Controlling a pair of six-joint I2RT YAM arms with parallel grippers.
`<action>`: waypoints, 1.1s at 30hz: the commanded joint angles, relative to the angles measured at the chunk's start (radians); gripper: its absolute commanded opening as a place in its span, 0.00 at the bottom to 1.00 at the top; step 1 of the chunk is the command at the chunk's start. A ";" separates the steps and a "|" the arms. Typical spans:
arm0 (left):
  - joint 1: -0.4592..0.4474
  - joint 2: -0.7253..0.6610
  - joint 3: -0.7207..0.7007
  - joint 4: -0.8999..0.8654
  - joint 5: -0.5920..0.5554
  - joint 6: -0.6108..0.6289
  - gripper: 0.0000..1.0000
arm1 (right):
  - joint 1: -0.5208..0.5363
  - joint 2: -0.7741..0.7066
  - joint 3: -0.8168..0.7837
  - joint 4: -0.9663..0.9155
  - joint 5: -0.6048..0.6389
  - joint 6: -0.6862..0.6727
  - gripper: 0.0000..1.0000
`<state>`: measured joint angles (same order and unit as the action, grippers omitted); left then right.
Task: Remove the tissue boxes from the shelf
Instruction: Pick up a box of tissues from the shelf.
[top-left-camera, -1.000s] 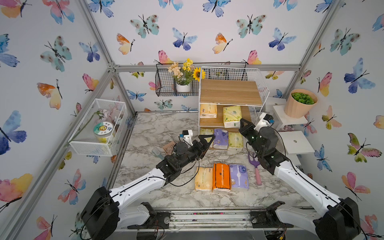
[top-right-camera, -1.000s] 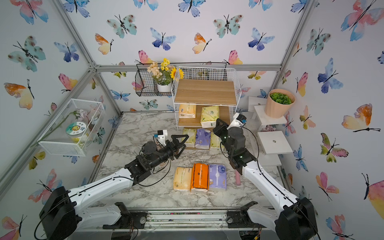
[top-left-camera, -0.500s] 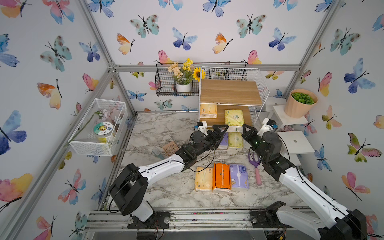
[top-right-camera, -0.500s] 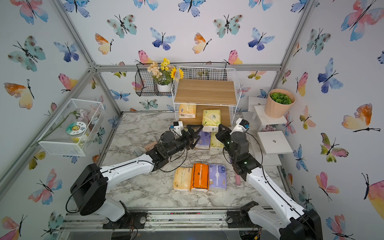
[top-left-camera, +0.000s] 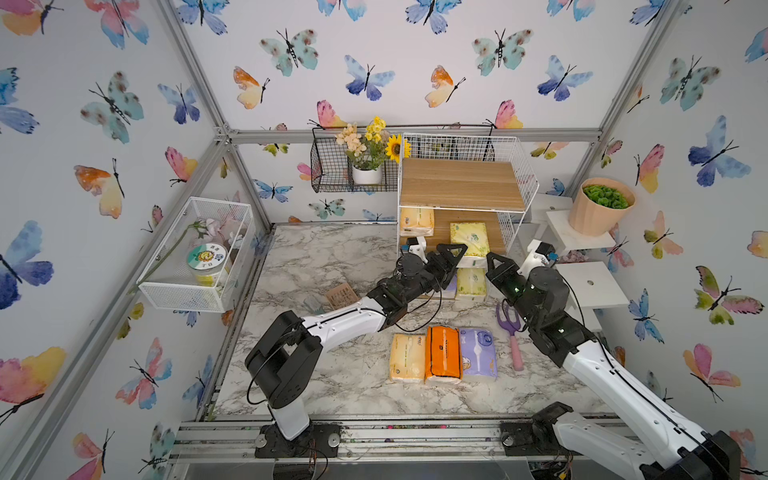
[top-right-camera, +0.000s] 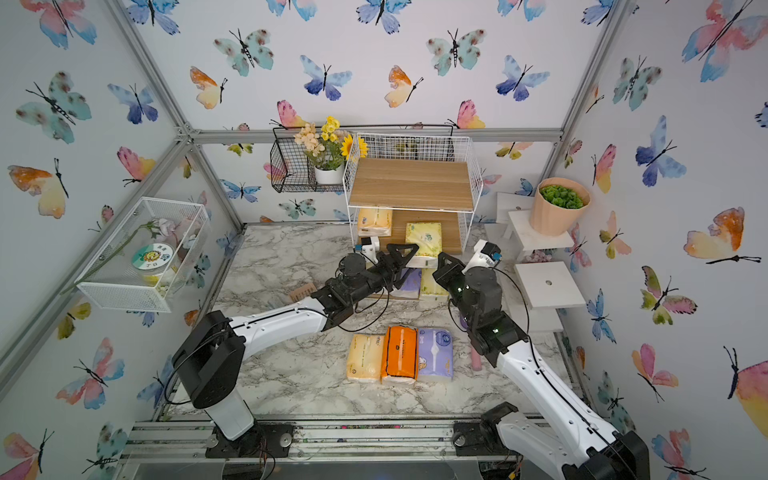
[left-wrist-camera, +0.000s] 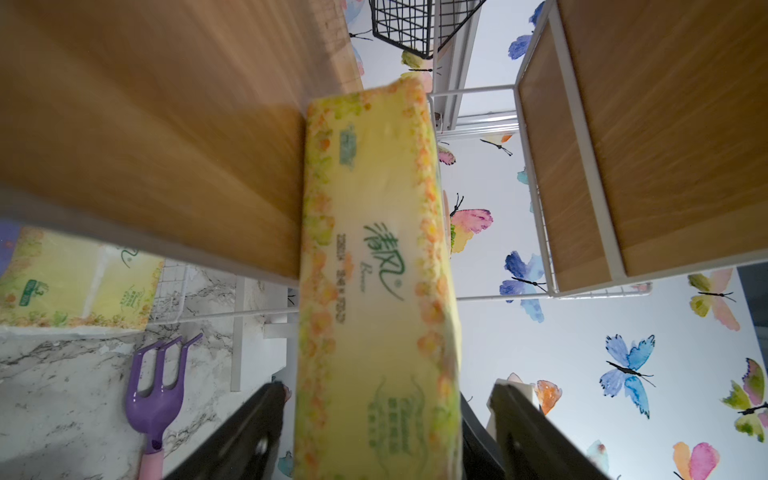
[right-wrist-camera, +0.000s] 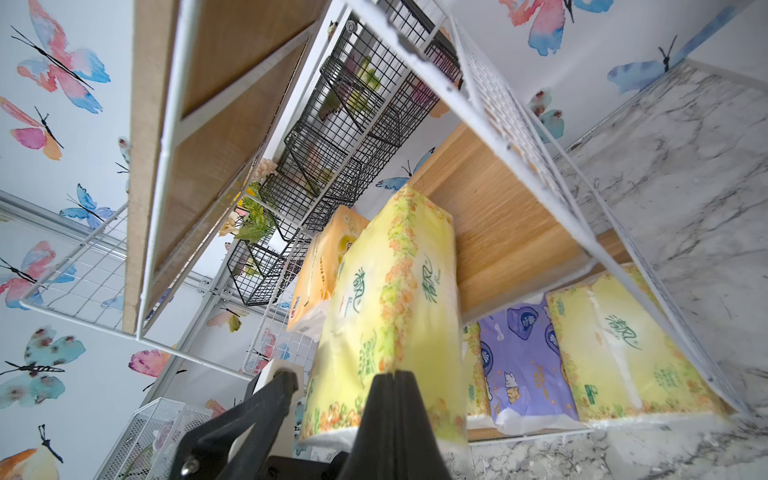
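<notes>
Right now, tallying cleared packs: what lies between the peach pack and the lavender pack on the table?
The orange pack lies there, side by side with both, as seen in both top views.

Green brand characters 清风 on yellow-green tissue pack (left-wrist-camera: 376, 266); same on lower-tier pack (right-wrist-camera: 623, 340); other print illegible.

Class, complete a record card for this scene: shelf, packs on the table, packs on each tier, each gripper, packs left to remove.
Shelf: three-tier white wire rack
Table: pale yellow pack, orange pack, lavender pack, side by side
Middle tier: peach pack; yellow-green pack overhanging the front edge
Bottom tier: second lavender pack between another yellow-green pack and a mostly hidden yellow pack
Left gripper: open, jaws astride the overhanging pack
Right gripper: shut, holding nothing
Left to remove: five packs
</notes>
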<state>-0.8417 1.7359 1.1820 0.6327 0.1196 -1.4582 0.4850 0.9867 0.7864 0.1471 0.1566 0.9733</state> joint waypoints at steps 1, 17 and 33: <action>-0.002 0.026 0.024 0.042 0.032 0.004 0.67 | -0.003 -0.019 -0.019 -0.015 -0.025 0.020 0.02; -0.004 -0.023 0.040 -0.014 0.064 0.176 0.40 | -0.003 -0.055 0.095 -0.271 -0.006 -0.052 0.62; -0.028 -0.334 -0.258 -0.001 0.127 0.298 0.41 | -0.005 -0.148 0.074 -0.380 -0.243 -0.129 0.94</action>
<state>-0.8673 1.4899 0.9737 0.5735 0.1997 -1.2049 0.4839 0.8257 0.8764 -0.2325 0.0483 0.8776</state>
